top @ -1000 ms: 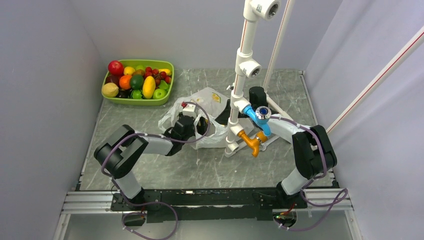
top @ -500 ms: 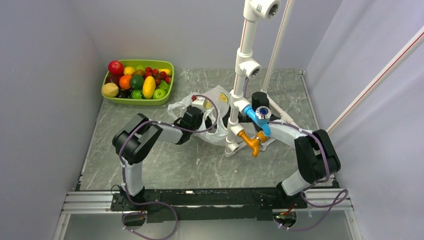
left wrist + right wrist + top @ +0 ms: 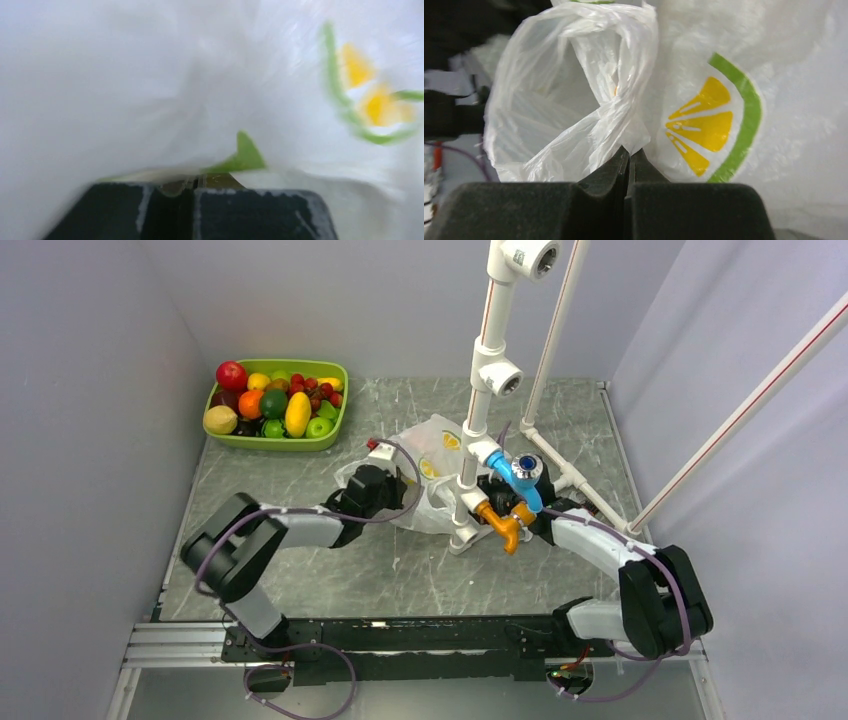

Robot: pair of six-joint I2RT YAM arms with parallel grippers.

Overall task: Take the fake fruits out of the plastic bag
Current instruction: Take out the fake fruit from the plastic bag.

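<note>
1. White thin plastic bag (image 3: 432,445) with lemon pictures lies crumpled in the middle of the grey table (image 3: 400,580).
2. The left gripper (image 3: 194,187) is at the bag's left side. Its fingers are pressed together, and a fold of the bag is pinched between them.
3. The right gripper (image 3: 629,165) is on the bag's right side. Its fingers are squeezed tight on a twisted loop handle of the bag.
4. A white pipe stand (image 3: 470,510) with blue and orange bits stands just in front of the bag.
5. I cannot tell if any fruit is inside the bag.
6. A green tray (image 3: 330,370) sits in the far left corner, well apart from the bag. A red apple (image 3: 231,374) and a dull yellow fruit (image 3: 220,420) lie in it with other fruit.
</note>
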